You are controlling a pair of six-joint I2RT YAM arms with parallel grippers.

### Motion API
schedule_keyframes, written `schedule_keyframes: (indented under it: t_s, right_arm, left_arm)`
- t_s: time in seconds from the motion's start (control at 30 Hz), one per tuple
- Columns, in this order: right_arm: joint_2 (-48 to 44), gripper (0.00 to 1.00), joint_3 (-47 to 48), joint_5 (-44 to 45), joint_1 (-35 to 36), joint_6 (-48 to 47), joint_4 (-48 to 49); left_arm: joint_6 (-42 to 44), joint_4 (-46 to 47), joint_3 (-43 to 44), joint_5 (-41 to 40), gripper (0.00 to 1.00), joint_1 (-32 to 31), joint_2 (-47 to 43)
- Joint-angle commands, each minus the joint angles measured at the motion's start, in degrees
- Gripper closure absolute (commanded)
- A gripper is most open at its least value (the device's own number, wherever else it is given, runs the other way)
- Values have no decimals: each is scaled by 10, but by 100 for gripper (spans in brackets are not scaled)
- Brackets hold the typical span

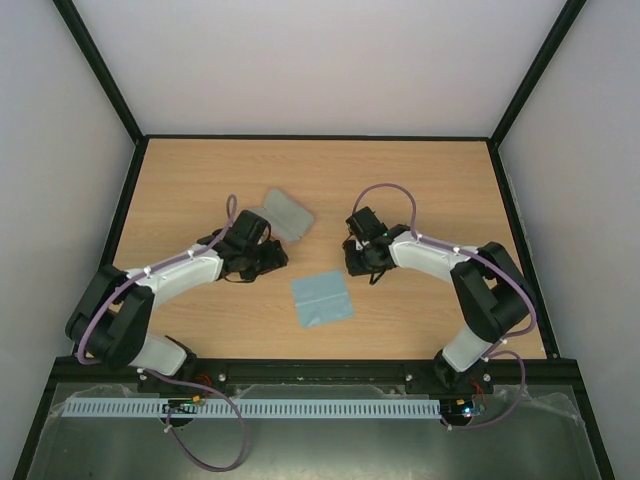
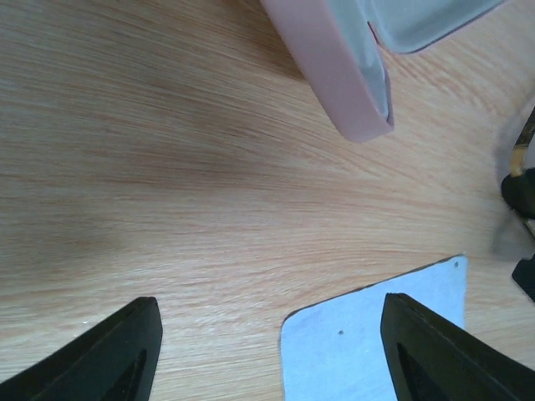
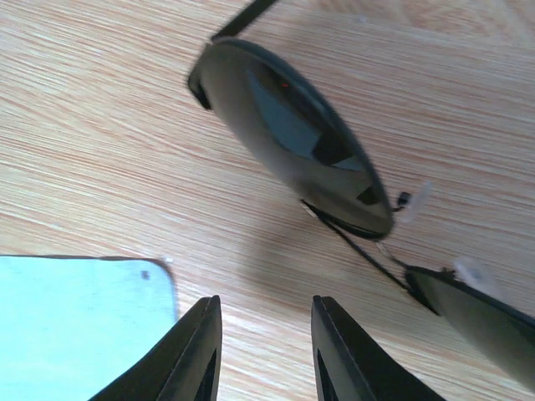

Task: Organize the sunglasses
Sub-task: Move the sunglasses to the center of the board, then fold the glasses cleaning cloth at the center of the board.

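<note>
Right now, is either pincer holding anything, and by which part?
Nothing is held. The left pincer is open over the table. The right pincer shows only bare wood in its narrow gap; the sunglasses lie just beyond its tips.

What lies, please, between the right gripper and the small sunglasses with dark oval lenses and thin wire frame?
Only bare wooden tabletop separates the right gripper from the sunglasses; the right wrist view shows it.
</note>
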Motion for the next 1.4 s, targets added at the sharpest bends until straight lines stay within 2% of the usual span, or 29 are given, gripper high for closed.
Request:
schedule_keyframes:
  t_s: [0.0,0.13,0.23,0.33,0.53,0.67,0.83,0.9,0.97,1.07,1.13,1.23,1.37]
  right_arm:
    - [-15,70,12,-68,-3,-3,13]
    - [-1,73,29,-97,-3,-3,23]
    - [25,74,51,-125,1,-7,19]
    - [46,74,67,-114,8,-8,15]
    - [57,74,76,-83,23,-10,-15]
    - [-13,72,40,-54,35,4,-40]
    - [-120,68,-38,-51,62,45,-69]
    - [-150,68,-65,-50,81,69,-77]
    - [-175,68,-90,-45,98,91,-79]
    - [-206,68,-124,-43,114,115,-74]
    - [-217,69,-140,-43,119,123,-71]
    - [-220,69,-150,-31,122,124,-66]
    - [-196,68,-117,3,122,109,-67]
  left_arm:
    - [-7,53,-26,12,30,-6,-1]
    - [-11,92,-51,52,49,-7,-4]
    - [-11,95,-59,66,55,-12,-5]
    - [-22,110,-79,67,58,-16,-20]
    - [-29,108,-72,57,59,-31,-23]
    - [-43,78,-81,45,52,-59,-62]
    - [-60,-13,-91,14,39,-119,-144]
    - [-71,-34,-102,17,38,-131,-174]
    - [-87,-43,-113,18,40,-146,-200]
    - [-111,-37,-127,20,56,-163,-221]
    - [-123,-22,-135,23,62,-171,-219]
    - [-131,3,-146,21,62,-176,-204]
    - [-124,25,-139,6,55,-169,-170]
